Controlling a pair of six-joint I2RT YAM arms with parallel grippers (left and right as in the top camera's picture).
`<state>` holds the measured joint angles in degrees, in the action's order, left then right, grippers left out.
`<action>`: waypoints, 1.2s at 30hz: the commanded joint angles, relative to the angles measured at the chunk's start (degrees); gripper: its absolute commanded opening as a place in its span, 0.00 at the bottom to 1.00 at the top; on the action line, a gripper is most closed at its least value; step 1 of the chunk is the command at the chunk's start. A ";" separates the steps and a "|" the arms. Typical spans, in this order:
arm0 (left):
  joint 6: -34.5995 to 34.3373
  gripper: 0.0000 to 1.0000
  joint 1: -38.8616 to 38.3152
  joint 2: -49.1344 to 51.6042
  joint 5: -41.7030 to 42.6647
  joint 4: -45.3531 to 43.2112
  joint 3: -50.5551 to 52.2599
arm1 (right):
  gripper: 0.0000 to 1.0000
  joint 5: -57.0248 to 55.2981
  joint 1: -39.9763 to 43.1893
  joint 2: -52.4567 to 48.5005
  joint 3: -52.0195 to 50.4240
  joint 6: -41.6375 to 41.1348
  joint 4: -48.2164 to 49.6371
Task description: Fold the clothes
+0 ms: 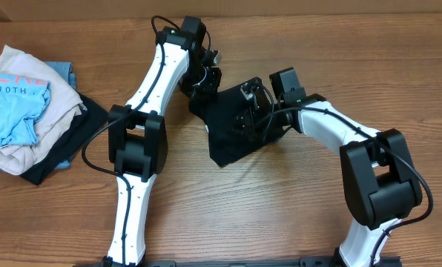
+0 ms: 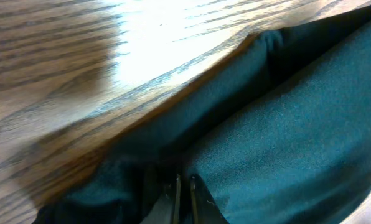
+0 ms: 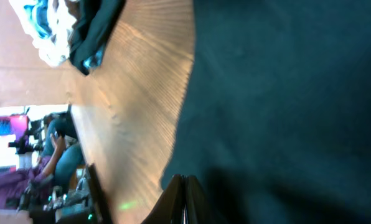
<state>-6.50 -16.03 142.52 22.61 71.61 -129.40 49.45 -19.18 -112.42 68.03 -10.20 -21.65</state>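
Black soft-fabric T-shirt (image 1: 225, 148) bunched small, mid-counter toward far edge. Right gripper (image 3: 185, 186) pinched shut on a cloth edge, seemingly; farther off, left gripper (image 2: 184, 193) clamped shut on far-left corner. Mid-fold, probably. Next: left gripper lets go.

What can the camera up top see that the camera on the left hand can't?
Only the top camera sees the whole left arm and right arm, plus the pile of other clothes on the left side, with a light blue shirt on it. Only the left wrist camera sees the left gripper up close: its fingertips are pinched together on a fold of the black T-shirt, with bright glare on the wood. Both see the black T-shirt and the wooden table.
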 commanded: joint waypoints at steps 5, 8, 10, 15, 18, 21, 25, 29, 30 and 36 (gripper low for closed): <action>-0.81 0.04 0.20 -0.90 -3.32 0.17 -1.22 | 0.04 -4.48 -1.38 1.18 -5.75 -8.04 9.16; -0.81 0.04 0.20 -0.79 -3.80 0.15 -1.05 | 0.04 -11.17 -1.40 1.11 -7.56 -10.95 9.46; -0.83 0.04 0.20 -0.66 -4.44 0.00 -0.90 | 0.04 -14.29 -1.38 1.07 -8.90 -14.62 10.45; -1.44 0.05 0.15 -0.39 -7.87 -1.18 -0.04 | 0.04 -17.38 -1.38 1.07 -9.73 -18.78 10.82; -1.46 0.39 0.15 -0.31 -7.82 -2.10 1.20 | 0.04 -18.38 -1.38 0.96 -9.99 -20.09 10.84; -1.62 0.72 0.22 -0.44 -7.76 -3.34 1.42 | 0.04 -18.34 -1.38 0.70 -9.99 -20.09 10.82; -5.88 0.78 1.88 -2.49 -6.05 -1.95 -6.10 | 0.04 -18.10 -1.40 0.42 -9.99 -20.06 10.88; -5.84 0.04 2.34 -3.56 1.64 4.31 -11.23 | 0.04 -18.10 -1.40 0.42 -9.99 -20.04 10.84; -4.04 0.04 2.34 -3.50 3.72 6.71 -11.04 | 0.04 -18.10 -1.40 0.42 -10.01 -20.04 10.84; 2.71 0.04 1.33 -3.13 6.08 6.64 -0.94 | 0.04 -18.12 -1.40 0.42 -10.01 -20.02 10.88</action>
<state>-7.35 -13.89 139.92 26.04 79.29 -136.20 34.65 -20.40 -112.42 59.22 -29.98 -10.50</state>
